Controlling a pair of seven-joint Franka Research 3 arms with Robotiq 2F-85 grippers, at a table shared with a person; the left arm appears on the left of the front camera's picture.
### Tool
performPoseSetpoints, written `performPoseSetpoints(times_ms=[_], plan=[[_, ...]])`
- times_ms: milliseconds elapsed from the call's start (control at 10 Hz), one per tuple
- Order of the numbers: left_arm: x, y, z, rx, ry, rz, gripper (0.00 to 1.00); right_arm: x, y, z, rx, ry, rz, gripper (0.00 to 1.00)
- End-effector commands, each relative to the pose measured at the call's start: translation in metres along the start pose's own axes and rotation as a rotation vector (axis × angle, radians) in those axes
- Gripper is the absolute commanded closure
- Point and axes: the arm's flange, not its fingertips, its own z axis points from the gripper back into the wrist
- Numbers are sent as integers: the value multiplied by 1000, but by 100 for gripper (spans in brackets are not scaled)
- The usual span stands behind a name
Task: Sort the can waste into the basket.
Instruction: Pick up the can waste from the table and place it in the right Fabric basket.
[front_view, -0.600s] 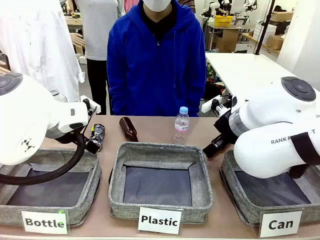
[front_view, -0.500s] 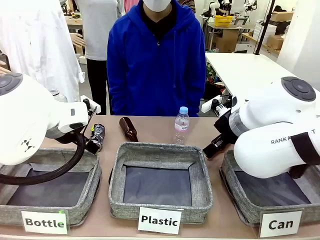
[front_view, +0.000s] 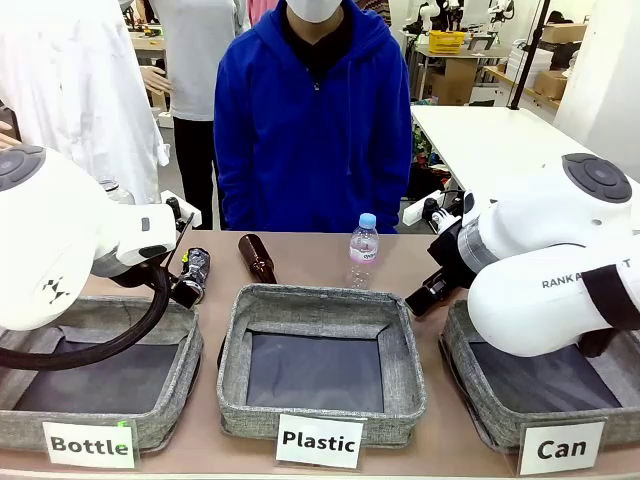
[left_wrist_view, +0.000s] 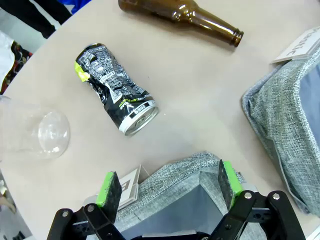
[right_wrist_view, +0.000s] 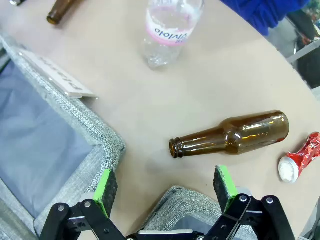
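No motion against the earlier frames: arms, cans, bottles and baskets all sitting as before.

Left gripper (left_wrist_view: 167, 172): wide open, nothing between the green pads, hovering above the rim of the Bottle basket (front_view: 170, 395), just left of the Plastic basket (front_view: 310, 297).

Right gripper (right_wrist_view: 164, 172): also wide open and empty, hovering above the rim of the Can basket (front_view: 458, 365), just right of the Plastic basket.

Black-and-silver can (left_wrist_view: 116, 90): dented, flat on its side on the bare table (front_view: 310, 262), past the far left corner of the Plastic basket, apart from the left gripper, untouched.

Red can (right_wrist_view: 300, 157): crushed, on its side, well right of the Plastic basket, just past the base of the second brown bottle (right_wrist_view: 235, 132), close to the table edge.

Both cans on the tabletop, outside the Can basket.

Second brown bottle: lying down, mouth aimed back toward the Plastic basket.

Brown bottle (front_view: 257, 257): lying just beyond the left half of the Plastic basket's far rim.

Clear plastic bottle (front_view: 364, 250): upright beyond the right half of that rim.

Person in blue hoodie (front_view: 310, 120): standing at the far side, straight behind the Plastic basket.
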Motion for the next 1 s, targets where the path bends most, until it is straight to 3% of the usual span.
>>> performPoseSetpoints(times_ms=[0, 400, 600, 700, 800, 900], plan=[[0, 0, 0, 0, 0, 0, 0, 0, 0, 0, 0, 0, -1, 0], [0, 0, 0, 0, 0, 0, 0, 0, 0, 0, 0, 0, 0, 0], [4, 16, 49, -82, 23, 5, 0, 1, -12, 51, 112, 7, 32, 0], [1, 24, 75, -149, 28, -3, 0, 0, -16, 81, 189, -26, 32, 0], [-5, 29, 98, -126, 23, 30, 0, -3, -18, 109, 228, -50, -33, 0], [-20, 39, 124, -183, -29, -2, 0, -13, -20, 138, 313, -98, -36, 0]])
